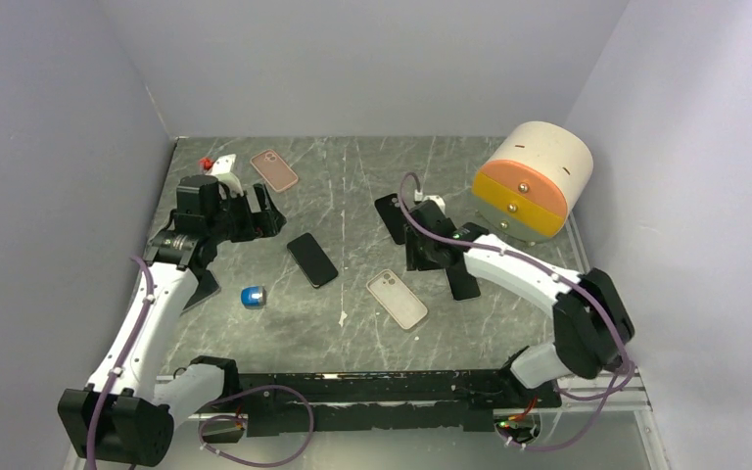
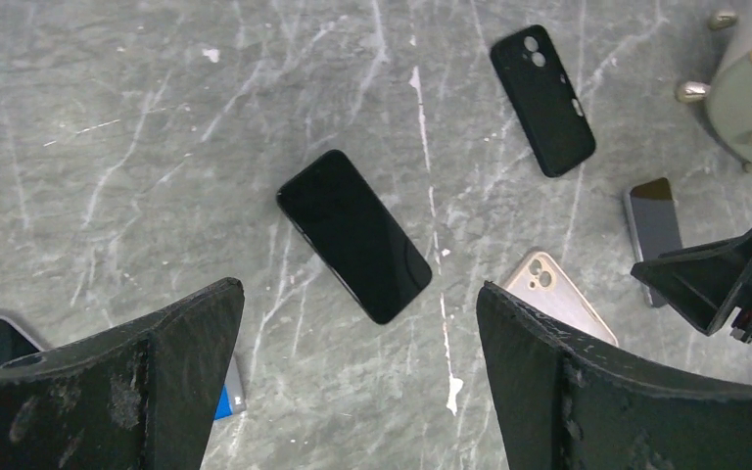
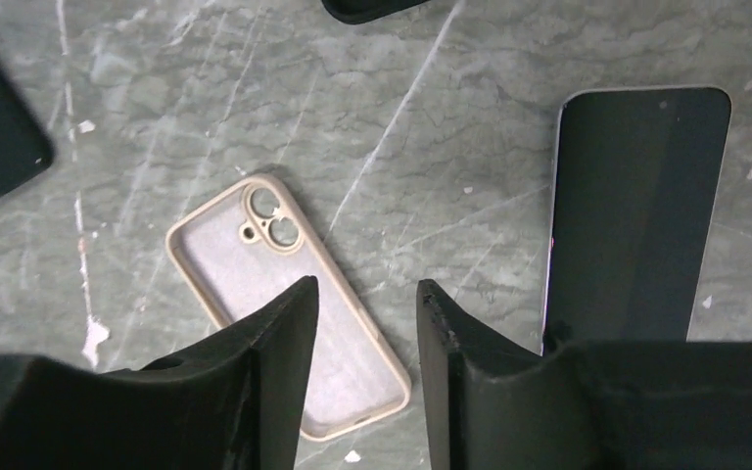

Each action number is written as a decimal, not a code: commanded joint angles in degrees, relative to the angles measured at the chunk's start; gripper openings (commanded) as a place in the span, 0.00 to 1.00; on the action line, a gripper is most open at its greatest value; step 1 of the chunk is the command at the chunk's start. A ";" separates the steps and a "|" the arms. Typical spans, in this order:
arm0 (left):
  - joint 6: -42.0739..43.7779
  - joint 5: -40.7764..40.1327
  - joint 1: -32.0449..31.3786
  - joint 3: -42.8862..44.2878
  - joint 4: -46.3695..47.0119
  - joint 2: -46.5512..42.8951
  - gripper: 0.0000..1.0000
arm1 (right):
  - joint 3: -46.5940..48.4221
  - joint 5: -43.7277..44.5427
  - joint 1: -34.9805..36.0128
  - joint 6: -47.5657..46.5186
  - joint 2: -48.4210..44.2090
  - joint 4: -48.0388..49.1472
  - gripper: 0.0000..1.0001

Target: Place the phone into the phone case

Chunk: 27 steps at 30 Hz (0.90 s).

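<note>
A black phone [image 1: 312, 259] lies face up mid-table; it also shows in the left wrist view [image 2: 354, 235]. A beige case [image 1: 397, 299] lies open side up to its right, under my right gripper's left finger in the right wrist view [image 3: 274, 284]. A second dark phone [image 1: 463, 281] lies beside it [image 3: 636, 211]. My right gripper [image 1: 421, 257] hovers between the case and that phone [image 3: 367, 294], slightly open and empty. My left gripper [image 1: 270, 217] is wide open and empty [image 2: 360, 294], above the table left of the black phone.
A black case [image 1: 392, 217] lies behind the right gripper, and a pink case [image 1: 274, 169] at the back left. A small blue object [image 1: 254, 297] sits near the left arm. A round drawer unit [image 1: 534, 181] stands at the back right. Walls enclose the table.
</note>
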 commanded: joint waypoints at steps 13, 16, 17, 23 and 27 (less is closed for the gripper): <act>-0.48 -14.22 0.13 2.68 -3.63 -1.54 0.94 | 13.06 -10.62 0.34 -9.66 16.23 9.47 0.35; -1.90 -21.09 0.13 3.60 -6.08 -1.63 0.94 | 13.78 -10.79 1.13 -6.47 18.17 11.12 0.44; -2.53 -23.57 0.13 4.09 -7.19 -1.68 0.94 | 14.75 -10.27 1.74 -5.19 19.35 11.19 0.49; -6.92 -42.02 0.42 6.27 -13.28 -2.38 0.95 | 23.57 -6.80 6.80 -1.24 27.14 9.20 0.66; -8.27 -45.70 0.74 5.96 -14.22 -4.98 0.95 | 27.57 -6.51 9.10 -1.14 30.72 10.67 0.77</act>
